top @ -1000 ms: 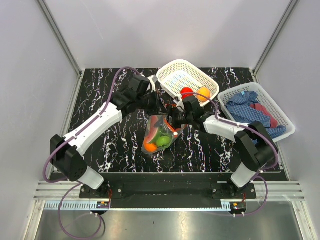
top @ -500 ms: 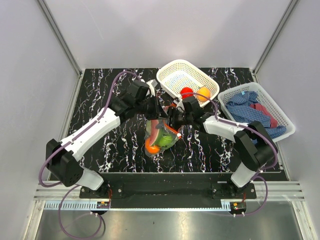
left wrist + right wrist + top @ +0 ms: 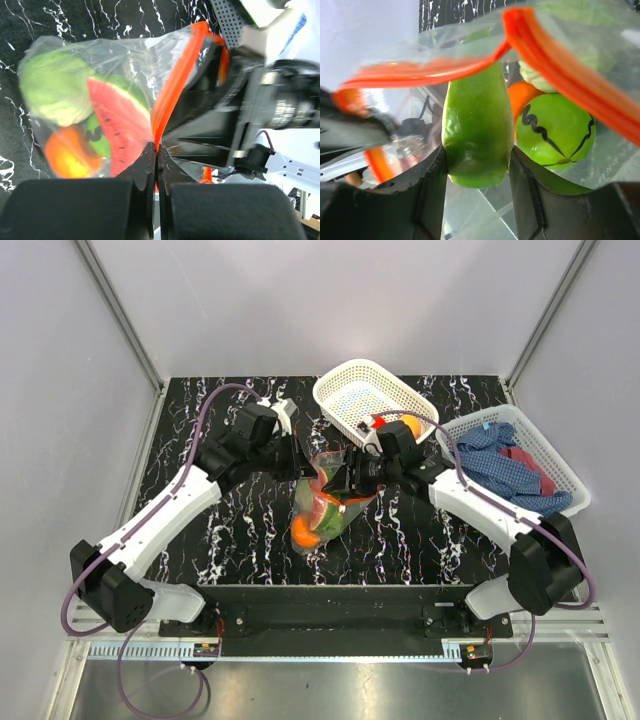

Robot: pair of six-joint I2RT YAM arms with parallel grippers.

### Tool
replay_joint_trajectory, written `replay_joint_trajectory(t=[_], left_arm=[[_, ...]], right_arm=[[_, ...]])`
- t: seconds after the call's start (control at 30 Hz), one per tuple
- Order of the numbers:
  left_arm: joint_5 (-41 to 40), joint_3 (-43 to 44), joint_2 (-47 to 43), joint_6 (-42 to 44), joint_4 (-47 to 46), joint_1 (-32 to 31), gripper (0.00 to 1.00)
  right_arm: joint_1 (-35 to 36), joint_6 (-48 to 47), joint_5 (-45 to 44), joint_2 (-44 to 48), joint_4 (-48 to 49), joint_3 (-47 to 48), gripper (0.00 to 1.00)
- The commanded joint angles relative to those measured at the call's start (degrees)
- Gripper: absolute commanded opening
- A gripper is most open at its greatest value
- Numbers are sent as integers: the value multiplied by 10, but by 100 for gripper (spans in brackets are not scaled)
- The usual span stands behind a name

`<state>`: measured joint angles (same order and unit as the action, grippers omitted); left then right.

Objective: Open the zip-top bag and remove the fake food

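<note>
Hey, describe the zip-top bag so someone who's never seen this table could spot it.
On the black marbled table, look at the middle, where the two arms meet. The zip-top bag is there, between the left gripper and the right gripper. Unlike the white baskets behind it, it is clear plastic with an orange-red zip strip, stuffed with fake food.

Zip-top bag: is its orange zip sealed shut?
No, the zip-top bag gapes: its two orange strips stand well apart, fake food showing between them.
</note>
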<state>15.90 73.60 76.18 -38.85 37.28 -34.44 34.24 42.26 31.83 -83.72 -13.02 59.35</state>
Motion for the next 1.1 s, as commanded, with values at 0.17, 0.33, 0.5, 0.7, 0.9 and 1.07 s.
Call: replay_joint_trajectory(t=[0.17,0.33,0.5,0.7,0.9,1.07], left_arm=[[-39,-14,-45,37,14,5,0],[-61,20,-34,76,52,14,0],[-81,14,-47,76,58,17,0],[-68,8,-53,88,64,24,0],[-47,-12,-71,97,68,24,0],[-39,-27,-87,98,68,24,0]], right_arm=[[3,-49,-51,70,-128,111,36],[0,-82,-38,74,-167,144,36],[-9,-91,-39,89,-195,170,34],[-99,-79,-46,66,-199,243,34],[-161,-118,-91,-52,-187,381,35],[-203,-104,-114,-174,-130,443,35]])
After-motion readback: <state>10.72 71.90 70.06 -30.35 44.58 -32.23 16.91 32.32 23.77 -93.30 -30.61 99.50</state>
